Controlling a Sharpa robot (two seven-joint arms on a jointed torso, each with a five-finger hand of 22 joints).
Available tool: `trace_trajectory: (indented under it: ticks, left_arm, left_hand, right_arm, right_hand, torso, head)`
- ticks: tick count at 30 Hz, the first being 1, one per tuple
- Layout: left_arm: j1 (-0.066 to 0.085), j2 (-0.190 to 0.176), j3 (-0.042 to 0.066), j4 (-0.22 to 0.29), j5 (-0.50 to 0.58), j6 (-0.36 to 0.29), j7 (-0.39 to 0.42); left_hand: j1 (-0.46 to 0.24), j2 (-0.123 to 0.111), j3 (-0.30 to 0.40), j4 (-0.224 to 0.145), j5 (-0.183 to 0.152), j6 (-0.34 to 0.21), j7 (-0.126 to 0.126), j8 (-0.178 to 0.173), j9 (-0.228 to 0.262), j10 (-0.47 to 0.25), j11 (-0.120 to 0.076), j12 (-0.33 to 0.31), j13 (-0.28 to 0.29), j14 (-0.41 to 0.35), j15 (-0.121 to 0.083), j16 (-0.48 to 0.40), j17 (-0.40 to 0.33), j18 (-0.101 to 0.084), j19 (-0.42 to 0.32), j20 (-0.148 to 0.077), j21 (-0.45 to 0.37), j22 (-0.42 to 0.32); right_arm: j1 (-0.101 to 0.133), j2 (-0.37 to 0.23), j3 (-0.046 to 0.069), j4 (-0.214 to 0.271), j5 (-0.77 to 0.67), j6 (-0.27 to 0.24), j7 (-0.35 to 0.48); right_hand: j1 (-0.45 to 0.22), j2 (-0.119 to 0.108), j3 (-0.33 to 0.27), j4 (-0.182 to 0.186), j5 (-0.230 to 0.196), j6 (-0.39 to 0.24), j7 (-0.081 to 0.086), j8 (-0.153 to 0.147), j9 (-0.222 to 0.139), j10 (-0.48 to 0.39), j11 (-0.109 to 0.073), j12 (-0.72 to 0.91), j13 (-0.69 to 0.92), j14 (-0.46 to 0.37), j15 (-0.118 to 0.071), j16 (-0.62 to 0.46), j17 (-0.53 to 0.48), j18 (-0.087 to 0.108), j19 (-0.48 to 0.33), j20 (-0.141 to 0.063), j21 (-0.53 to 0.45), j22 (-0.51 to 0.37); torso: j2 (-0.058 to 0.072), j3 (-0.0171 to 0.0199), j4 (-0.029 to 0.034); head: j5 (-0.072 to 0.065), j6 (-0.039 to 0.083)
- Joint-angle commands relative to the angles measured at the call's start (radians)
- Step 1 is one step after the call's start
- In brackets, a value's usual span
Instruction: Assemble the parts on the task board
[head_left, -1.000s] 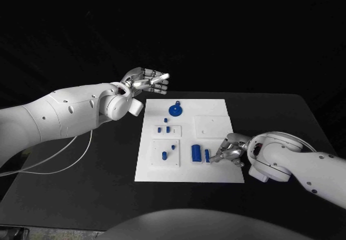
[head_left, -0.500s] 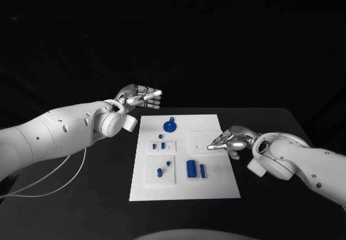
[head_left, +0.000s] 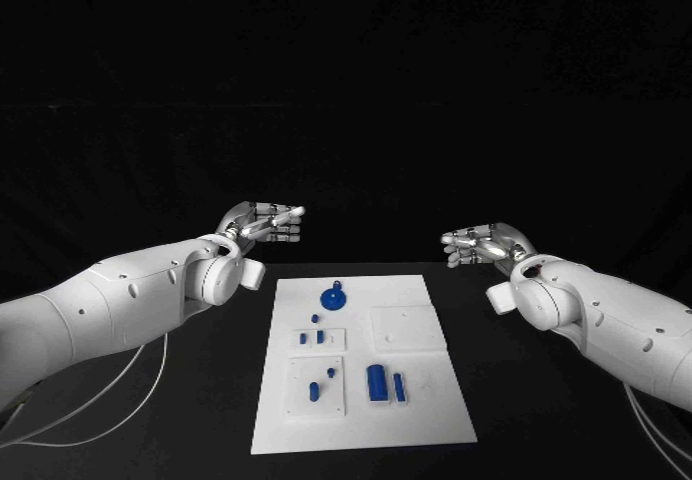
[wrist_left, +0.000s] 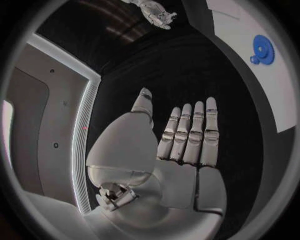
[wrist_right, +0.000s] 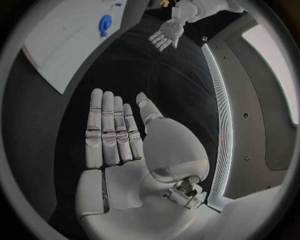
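Both arms are up off the table: the left hand flat and holding nothing, the right hand likewise bare, fingers extended. Between and nearer, the task board carries a blue gear at its far end, small blue pegs nearer.

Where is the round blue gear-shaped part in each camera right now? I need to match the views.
Head view: round blue part at the far end of the task board.
Left wrist view: blue part on the board, beyond the left hand.
Right wrist view: blue part on the board, beyond the right hand.
Shared landmark: the white board.
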Motion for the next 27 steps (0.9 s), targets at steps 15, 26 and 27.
trace_trajectory:
  ticks: [15,26,27]
  left_arm:
    - [-0.037,-0.006,0.021,0.07,0.039,-0.105,0.033]
    - [-0.153,-0.087,0.087,0.395,0.081,-0.399,0.115]
    - [-0.162,-0.094,0.092,0.42,0.085,-0.421,0.121]
  left_hand:
    - [-1.313,0.008,0.123,-0.077,-0.123,-0.945,-0.128,-0.063,-0.06,-1.016,-0.128,-0.06,-0.059,-1.011,-0.132,-0.065,-0.064,-0.119,-1.004,-0.179,-0.069,-0.072]
    - [-1.313,0.008,0.123,-0.077,-0.123,-0.945,-0.128,-0.063,-0.06,-1.016,-0.128,-0.06,-0.059,-1.011,-0.132,-0.065,-0.064,-0.119,-1.004,-0.179,-0.069,-0.072]
    - [-1.313,0.008,0.123,-0.077,-0.123,-0.945,-0.128,-0.063,-0.06,-1.016,-0.128,-0.06,-0.059,-1.011,-0.132,-0.065,-0.064,-0.119,-1.004,-0.179,-0.069,-0.072]
  right_arm:
    - [0.01,0.007,-0.044,0.038,0.173,-0.086,0.111]
    - [0.034,-0.077,-0.203,0.367,0.421,-0.384,0.283]
    - [0.036,-0.083,-0.215,0.392,0.44,-0.408,0.296]
  right_hand:
    - [-1.237,-0.113,-0.013,0.226,-0.227,-1.044,-0.126,-0.063,-0.159,-1.156,-0.099,-0.104,-0.216,-1.11,-0.081,-0.191,-0.44,-0.111,-1.104,-0.069,-0.068,-0.568]
    - [-1.237,-0.113,-0.013,0.226,-0.227,-1.044,-0.126,-0.063,-0.159,-1.156,-0.099,-0.104,-0.216,-1.11,-0.081,-0.191,-0.44,-0.111,-1.104,-0.069,-0.068,-0.568]
    - [-1.237,-0.113,-0.013,0.226,-0.227,-1.044,-0.126,-0.063,-0.159,-1.156,-0.099,-0.104,-0.216,-1.11,-0.081,-0.191,-0.44,-0.111,-1.104,-0.069,-0.068,-0.568]
  torso:
    - [-0.025,0.0084,0.0441]
    - [-0.028,0.0096,0.0524]
    - [-0.028,0.0096,0.0524]
  head:
    - [-0.038,0.045]
    - [-0.046,0.051]
    - [-0.046,0.051]
